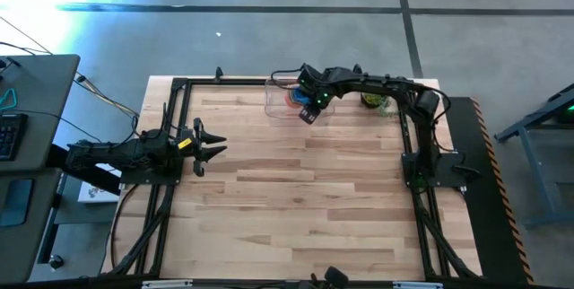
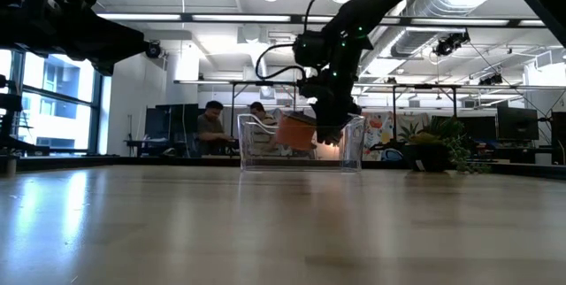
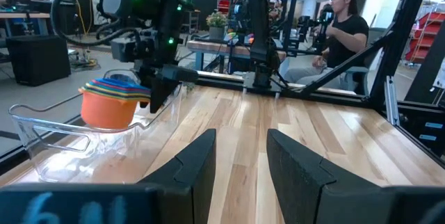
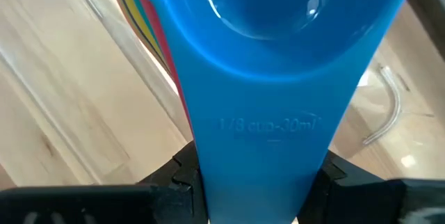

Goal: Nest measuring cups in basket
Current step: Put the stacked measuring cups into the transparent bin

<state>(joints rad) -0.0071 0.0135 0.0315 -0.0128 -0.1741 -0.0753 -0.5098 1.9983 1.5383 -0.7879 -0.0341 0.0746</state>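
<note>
Orange underneath in the left wrist view, blue in the right's: the stacked measuring cups [image 3: 111, 100], handles pinched by the right gripper [image 3: 161, 85], hang above the basket [image 3: 49, 144]; the left gripper [image 1: 208, 145] waits part open.

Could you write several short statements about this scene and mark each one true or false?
1. The right claw holds a nested stack of measuring cups by their handles. True.
2. The stack lies flat on the bare table, away from the basket. False: it is held up at the basket, clear of the table.
3. The left claw is shut on a cup. False: it is open and empty, at the table's left side.
4. The handle nearest the right wrist camera is blue. True.
5. A small potted plant stands near the basket. True.
</note>
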